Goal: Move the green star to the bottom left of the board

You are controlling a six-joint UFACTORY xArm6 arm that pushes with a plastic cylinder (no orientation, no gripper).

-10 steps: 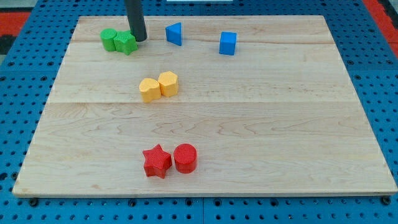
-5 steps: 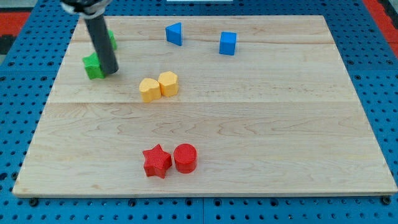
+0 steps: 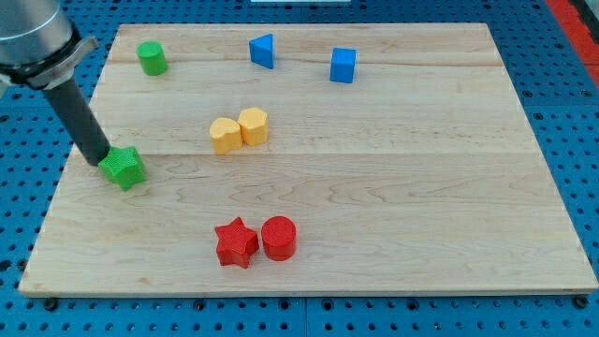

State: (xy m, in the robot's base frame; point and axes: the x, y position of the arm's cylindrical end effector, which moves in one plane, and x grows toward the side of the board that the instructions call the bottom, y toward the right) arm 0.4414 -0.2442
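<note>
Camera view, rod: a dark rod comes down from the view's top left, slanting toward the board.
My tip (image 3: 97, 159): it rests on the wooden board (image 3: 393, 206), touching the upper left side of the green star (image 3: 124, 168).
Claw: the arm carries no claw, only the rod, so nothing is opened, closed or held.
Green star: it lies near the board's left edge, about halfway between the view's top and bottom, just beside my tip on its lower right.
Green cylinder (image 3: 151, 58): it stands upright near the top left corner of the board, well apart from the star.
Blue triangular block (image 3: 263, 51): it is near the top edge, a little left of the middle.
Blue cube (image 3: 343, 65): it is to the right of the blue triangular block, apart from it.
Yellow pair: a yellow heart-like block (image 3: 225, 135) and a yellow hexagonal block (image 3: 253, 125) touch each other, left of the board's centre.
Red pair: a red star (image 3: 236, 242) and a red cylinder (image 3: 279, 238) stand side by side, touching, near the bottom edge.
Surroundings: the board lies on a blue perforated table (image 3: 28, 225).
</note>
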